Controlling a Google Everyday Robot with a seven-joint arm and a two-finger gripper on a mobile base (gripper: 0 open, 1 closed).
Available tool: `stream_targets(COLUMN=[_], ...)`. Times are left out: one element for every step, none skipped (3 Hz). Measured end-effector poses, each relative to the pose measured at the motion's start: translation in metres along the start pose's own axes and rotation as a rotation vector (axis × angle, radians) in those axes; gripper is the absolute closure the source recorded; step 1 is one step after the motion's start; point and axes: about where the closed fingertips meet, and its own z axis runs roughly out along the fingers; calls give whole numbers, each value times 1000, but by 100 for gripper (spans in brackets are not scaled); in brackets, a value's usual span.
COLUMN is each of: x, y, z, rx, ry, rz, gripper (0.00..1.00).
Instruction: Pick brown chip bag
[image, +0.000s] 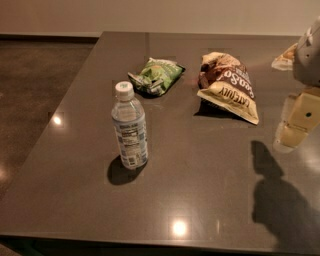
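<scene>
The brown chip bag (227, 85) lies flat on the dark table (200, 180), right of centre towards the back. It is crinkled foil, dark brown on top with white lettering and a cream lower band with dark text. My gripper (296, 119) hangs at the right edge of the view. It is above the table, to the right of the bag and a little nearer than it, apart from the bag and holding nothing I can see. Its shadow falls on the table at the front right.
A smaller green chip bag (158, 76) lies left of the brown bag. A clear water bottle (129, 127) with a white cap stands upright front left of centre. The table's left and front edges drop to a brown floor (35, 85).
</scene>
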Motion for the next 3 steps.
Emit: stream_targets(x=[0, 2, 8], y=[0, -10, -39], z=[0, 3, 13], rx=[0, 8, 41], ry=[0, 8, 7], rz=[0, 49, 166], gripper=[0, 0, 0])
